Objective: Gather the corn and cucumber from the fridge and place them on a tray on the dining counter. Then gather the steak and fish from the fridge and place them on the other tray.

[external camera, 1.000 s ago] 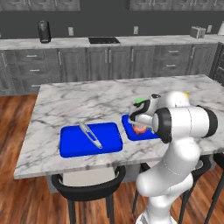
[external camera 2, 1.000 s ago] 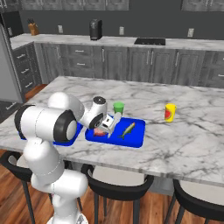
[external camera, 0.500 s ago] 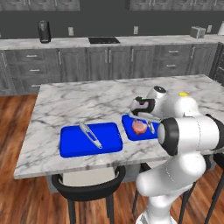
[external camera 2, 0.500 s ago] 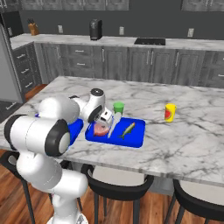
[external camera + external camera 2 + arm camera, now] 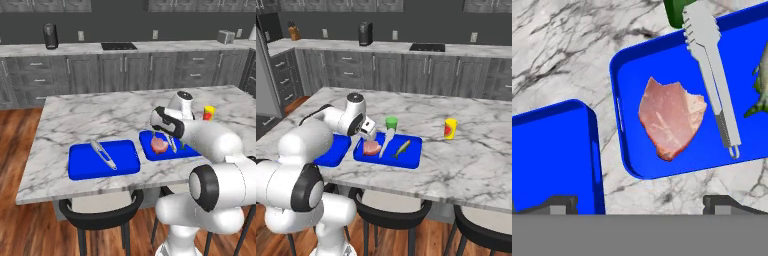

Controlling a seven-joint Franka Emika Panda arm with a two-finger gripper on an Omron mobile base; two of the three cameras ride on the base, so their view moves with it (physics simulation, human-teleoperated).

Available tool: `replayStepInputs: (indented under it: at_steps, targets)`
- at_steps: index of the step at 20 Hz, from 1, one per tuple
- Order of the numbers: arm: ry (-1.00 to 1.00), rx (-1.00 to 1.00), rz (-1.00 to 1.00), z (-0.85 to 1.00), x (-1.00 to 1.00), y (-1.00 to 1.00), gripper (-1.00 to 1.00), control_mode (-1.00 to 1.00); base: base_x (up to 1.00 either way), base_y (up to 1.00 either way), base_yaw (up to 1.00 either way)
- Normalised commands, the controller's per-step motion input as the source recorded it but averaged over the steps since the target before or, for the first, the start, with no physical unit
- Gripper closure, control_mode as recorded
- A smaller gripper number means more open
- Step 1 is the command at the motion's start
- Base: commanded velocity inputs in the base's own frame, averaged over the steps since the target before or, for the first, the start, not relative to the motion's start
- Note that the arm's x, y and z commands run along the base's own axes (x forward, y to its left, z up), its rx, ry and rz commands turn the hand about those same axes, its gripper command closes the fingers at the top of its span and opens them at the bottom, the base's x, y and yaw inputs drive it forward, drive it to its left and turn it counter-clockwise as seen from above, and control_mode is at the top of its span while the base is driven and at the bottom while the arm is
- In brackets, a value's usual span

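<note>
- Your gripper [image 5: 639, 202] hangs just above the steak [image 5: 670, 118] with its jaws spread wide, holding nothing.
- You've got the steak lying flat in the blue tray [image 5: 411, 161] on the dining counter [image 5: 100, 117], between grey tongs [image 5: 712, 75] and the tray's rim.
- The fish [image 5: 401, 148] sits beyond the tongs.

You see the marble counter [image 5: 100, 117] bearing two blue trays [image 5: 103, 160] [image 5: 411, 160], a green cup [image 5: 391, 122] and a yellow can [image 5: 450, 128].

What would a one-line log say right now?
gripper: open, above tray | steak: on tray, beside tongs | fish: same tray
</note>
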Motion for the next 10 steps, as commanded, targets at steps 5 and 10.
replayStepInputs:
  at_steps: [5,10]
  targets:
    - [-0.07,0.0,0.06,0.47,-0.59,0.24,-1.0,-1.0,0.0,0.0,0.0]
    - [-0.08,-0.02,0.09,0.49,-0.62,0.26,-1.0,-1.0,0.0,0.0,0.0]
